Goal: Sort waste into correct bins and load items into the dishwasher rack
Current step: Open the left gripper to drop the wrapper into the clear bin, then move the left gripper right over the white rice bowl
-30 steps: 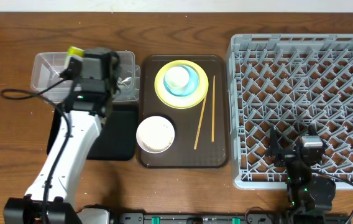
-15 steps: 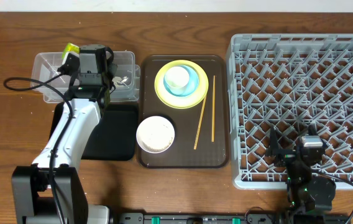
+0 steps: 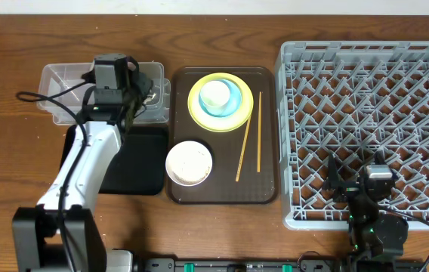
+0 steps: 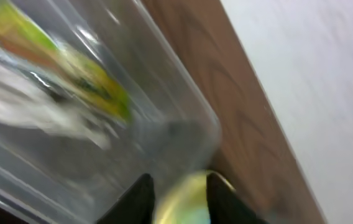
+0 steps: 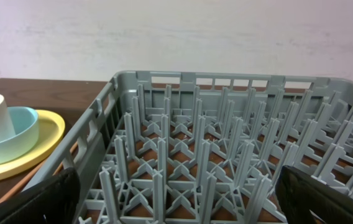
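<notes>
My left gripper (image 3: 140, 81) hovers over the clear plastic tub (image 3: 56, 83) and is open. In the left wrist view the yellow-green wrapper (image 4: 64, 71) lies blurred inside the tub, beside the white napkin (image 4: 27, 106); the jaws (image 4: 176, 186) hold nothing. The yellow plate (image 3: 199, 113) carries the light blue bowl (image 3: 232, 102) with the white cup (image 3: 215, 94) in it. The white bowl (image 3: 189, 162) and two chopsticks (image 3: 258, 132) lie on the brown tray. My right gripper (image 3: 377, 181) is open over the front edge of the grey rack (image 3: 365, 75). No rice scraps show.
The black tray (image 3: 143, 162) lies under my left arm, in front of the tub. The dark brown serving tray (image 3: 263, 189) sits between the bins and the rack. In the right wrist view the rack's pegs (image 5: 226, 155) fill the frame, with the plate (image 5: 46, 134) at left.
My left gripper swung right across the tub. The wrapper it held over the tub's left part is out of the jaws and lies in the tub. The right arm has not moved.
</notes>
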